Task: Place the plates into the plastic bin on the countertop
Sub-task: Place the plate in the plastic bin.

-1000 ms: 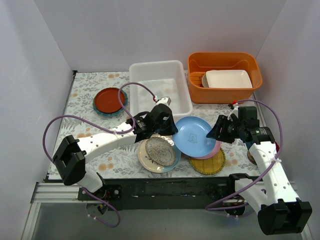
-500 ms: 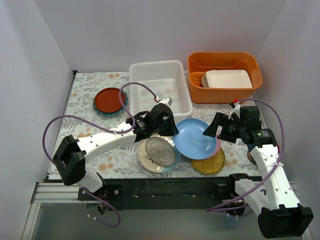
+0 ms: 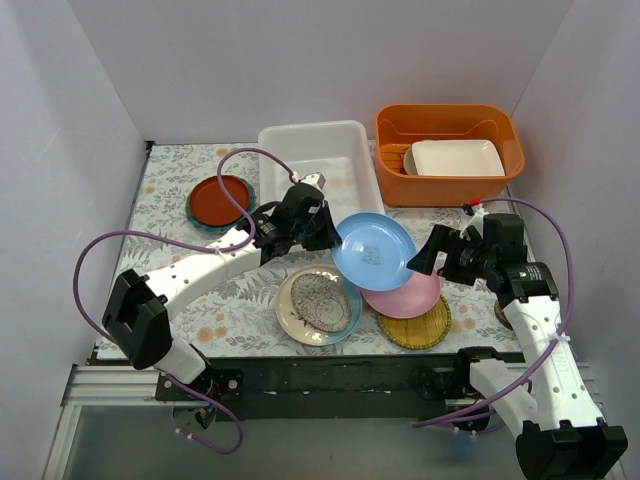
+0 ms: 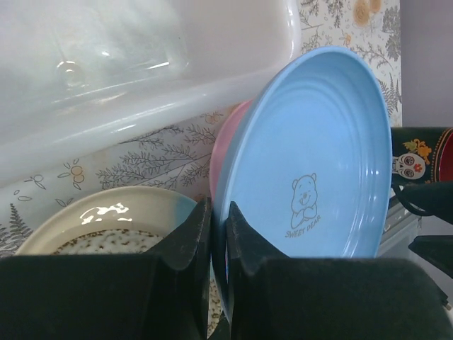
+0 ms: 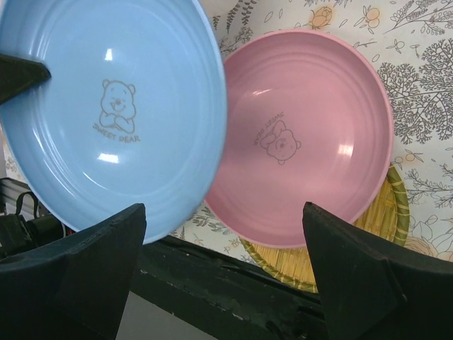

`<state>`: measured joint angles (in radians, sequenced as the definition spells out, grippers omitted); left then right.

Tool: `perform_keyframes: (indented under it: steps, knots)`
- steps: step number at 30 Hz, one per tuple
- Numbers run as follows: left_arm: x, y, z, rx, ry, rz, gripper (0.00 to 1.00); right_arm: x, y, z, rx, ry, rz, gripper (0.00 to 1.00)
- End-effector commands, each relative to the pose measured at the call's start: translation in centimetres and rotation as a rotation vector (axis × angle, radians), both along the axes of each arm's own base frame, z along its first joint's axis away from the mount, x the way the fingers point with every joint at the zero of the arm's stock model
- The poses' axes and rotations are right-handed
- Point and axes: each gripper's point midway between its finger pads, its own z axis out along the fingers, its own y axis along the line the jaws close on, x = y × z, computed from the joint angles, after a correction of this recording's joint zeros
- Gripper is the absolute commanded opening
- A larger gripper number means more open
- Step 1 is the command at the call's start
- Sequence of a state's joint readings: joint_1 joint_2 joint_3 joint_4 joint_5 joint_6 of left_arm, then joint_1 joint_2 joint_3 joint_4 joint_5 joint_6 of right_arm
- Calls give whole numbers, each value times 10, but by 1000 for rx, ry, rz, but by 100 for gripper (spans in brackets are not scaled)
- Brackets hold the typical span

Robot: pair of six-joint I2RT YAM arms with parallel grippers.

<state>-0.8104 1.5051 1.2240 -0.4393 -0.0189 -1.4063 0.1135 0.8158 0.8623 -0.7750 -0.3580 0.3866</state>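
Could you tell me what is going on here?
The left gripper is shut on the rim of the light blue plate, holding it lifted and tilted near the plastic bin. The right gripper hangs open beside it, by the pink plate, which lies on the woven yellow plate. No plate is visible in the bin.

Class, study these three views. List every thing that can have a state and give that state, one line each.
light blue plate, lifted and tilted
left gripper, shut on the light blue plate
right gripper, open, holding nothing
pink plate, lying on the woven yellow plate
red-brown plate, stacked on a teal plate
plastic bin, no plate seen inside
orange tub, holding a white rectangular dish
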Motion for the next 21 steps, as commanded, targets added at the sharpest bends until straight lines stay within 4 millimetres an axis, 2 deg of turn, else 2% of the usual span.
perform_keyframes:
  steps: [1,6,14,21]
  knots:
    - [12,2,33,-51,-46,-23,0,7,3,18,9,-76,21,98]
    - [35,17,32,-37,-32,2,0,6,4,21,12,-79,28,98]
    - [80,50,41,-76,-25,69,0,2,3,7,-4,-48,41,98]
    - [111,63,48,-114,-21,91,0,-3,3,2,-9,-27,52,98]
